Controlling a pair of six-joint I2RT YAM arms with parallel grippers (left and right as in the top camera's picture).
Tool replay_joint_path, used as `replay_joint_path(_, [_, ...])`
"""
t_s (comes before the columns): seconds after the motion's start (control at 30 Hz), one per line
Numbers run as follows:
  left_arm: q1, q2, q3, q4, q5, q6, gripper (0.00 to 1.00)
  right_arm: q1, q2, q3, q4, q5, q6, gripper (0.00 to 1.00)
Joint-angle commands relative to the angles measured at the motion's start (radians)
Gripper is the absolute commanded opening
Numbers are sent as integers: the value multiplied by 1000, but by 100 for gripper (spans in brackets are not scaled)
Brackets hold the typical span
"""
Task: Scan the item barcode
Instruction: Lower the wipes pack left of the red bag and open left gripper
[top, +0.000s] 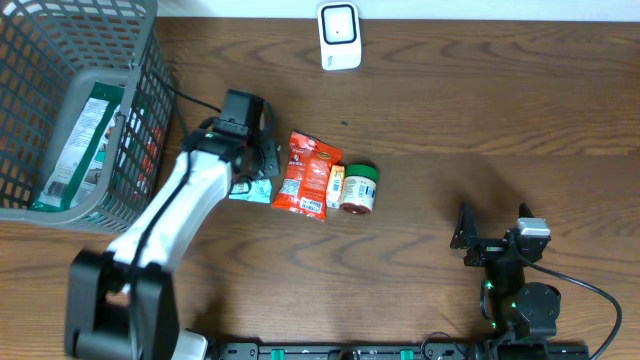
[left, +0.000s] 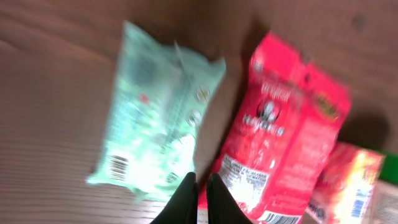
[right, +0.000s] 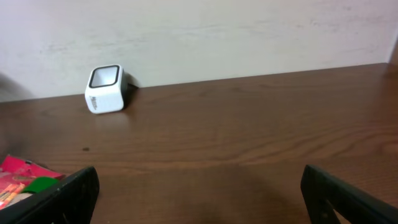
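- Brown wood-grain table (top: 480, 110), bearing everything listed below.
- Grey plastic mesh basket (top: 150, 90), at ten o'clock on the table in the overhead view, with flat packets standing inside it.
- White left arm (top: 185, 200), reaching from seven o'clock toward the middle. The left gripper (left: 201, 177) has its black fingers pressed almost together, tips in the air well above the packets.
- Right gripper (right: 199, 186), at five o'clock and well apart from the goods, jaws spread wide with nothing between them.
- Red snack bag (top: 307, 172), flat, just left of centre, printed label at its six o'clock end.
- Pale green packet (left: 155, 118), flat, just beside the red bag on its nine o'clock side, barcode near its lower corner in the left wrist view.
- White scanner (top: 340, 36), at twelve o'clock by the table's far edge.
- Green-lidded jar (top: 361, 188), on its side, at three o'clock from the red bag.
- Small orange packet (top: 336, 186), between bag and jar.
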Motion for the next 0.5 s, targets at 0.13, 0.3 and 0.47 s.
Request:
replay_joint_path(0.13, [72, 64, 12, 24, -247, -1, 9, -6, -4, -1, -3, 9, -7, 99])
replay_joint_path(0.3, [132, 206, 12, 91, -158, 90, 11, -6, -4, -1, -3, 9, -7, 99])
replay_joint_path(0.47, [129, 281, 11, 94, 5, 132, 11, -6, -4, -1, -3, 9, -7, 99])
